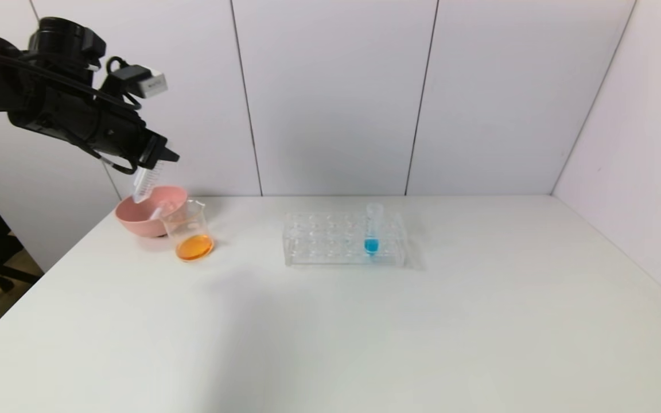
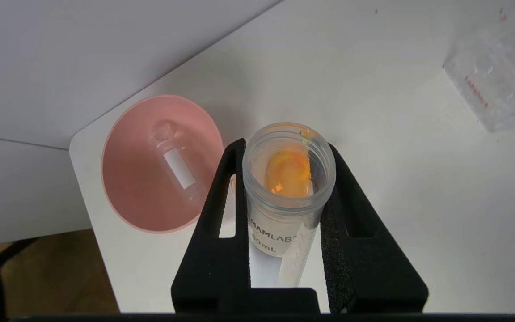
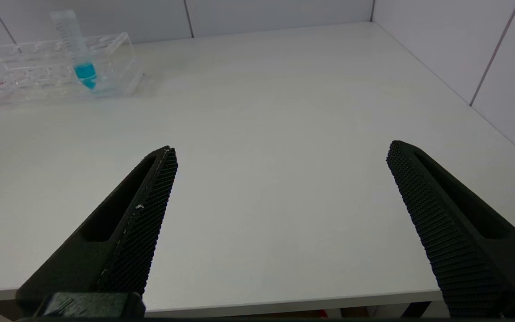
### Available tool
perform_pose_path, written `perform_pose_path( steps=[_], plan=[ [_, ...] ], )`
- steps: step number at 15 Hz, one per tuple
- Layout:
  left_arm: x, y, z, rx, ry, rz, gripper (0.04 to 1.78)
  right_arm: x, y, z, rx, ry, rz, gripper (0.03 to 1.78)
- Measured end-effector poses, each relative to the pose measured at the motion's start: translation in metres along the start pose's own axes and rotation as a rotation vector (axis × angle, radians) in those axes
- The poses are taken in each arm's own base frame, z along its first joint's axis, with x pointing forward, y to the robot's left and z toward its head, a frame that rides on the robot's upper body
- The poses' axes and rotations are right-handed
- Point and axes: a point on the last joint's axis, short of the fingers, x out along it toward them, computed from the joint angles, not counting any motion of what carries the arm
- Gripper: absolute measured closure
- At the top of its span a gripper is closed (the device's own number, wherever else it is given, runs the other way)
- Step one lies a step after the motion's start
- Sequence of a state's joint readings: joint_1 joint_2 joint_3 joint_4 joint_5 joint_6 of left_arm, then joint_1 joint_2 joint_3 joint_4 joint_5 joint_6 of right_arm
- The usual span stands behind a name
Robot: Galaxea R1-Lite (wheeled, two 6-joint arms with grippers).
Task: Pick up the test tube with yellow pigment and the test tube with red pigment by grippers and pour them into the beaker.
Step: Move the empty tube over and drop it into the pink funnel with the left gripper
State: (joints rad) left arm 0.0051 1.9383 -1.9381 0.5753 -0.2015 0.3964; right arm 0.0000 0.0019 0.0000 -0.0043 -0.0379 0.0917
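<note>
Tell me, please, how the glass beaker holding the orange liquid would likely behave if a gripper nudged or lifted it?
The beaker looks like thin clear glass, so probably fragile and slippery to pinch. Only a shallow orange layer sits at its bottom, so it is likely light and may slide on the smooth white table. It stands right against the pink bowl, so a push could shove that too.

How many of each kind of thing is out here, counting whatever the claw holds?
Pink bowl: 1
Rack: 1
Beaker: 1
Test tubes: 3 (gripped tube in the left gripper, loose tube lying in the bowl, blue tube standing in the rack)
Total: 6
</note>
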Motion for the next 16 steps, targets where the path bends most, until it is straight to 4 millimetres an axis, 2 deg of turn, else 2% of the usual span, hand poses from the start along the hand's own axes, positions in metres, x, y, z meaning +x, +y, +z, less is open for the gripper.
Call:
perform_pose_path(
  steps=[4,8,12,14,16],
  plan=[
    [-0.028,0.009,-0.018,-0.227,-0.133,0.089,1.36,0.0,0.0,0.0,0.0,0.0,0.0,0.1],
    [-0.057,0.004,-0.054,-0.407,-0.316,0.195,1.36,0.0,0.0,0.0,0.0,0.0,0.0,0.1],
    [-0.073,-0.01,-0.098,-0.483,-0.481,0.343,1.36,0.0,0.0,0.0,0.0,0.0,0.0,0.1],
    [-0.08,-0.014,-0.106,-0.476,-0.607,0.377,1.36,0.0,0.0,0.0,0.0,0.0,0.0,0.1],
    [-0.078,-0.013,-0.109,-0.467,-0.649,0.392,1.36,0.0,0.0,0.0,0.0,0.0,0.0,0.1]
  ],
)
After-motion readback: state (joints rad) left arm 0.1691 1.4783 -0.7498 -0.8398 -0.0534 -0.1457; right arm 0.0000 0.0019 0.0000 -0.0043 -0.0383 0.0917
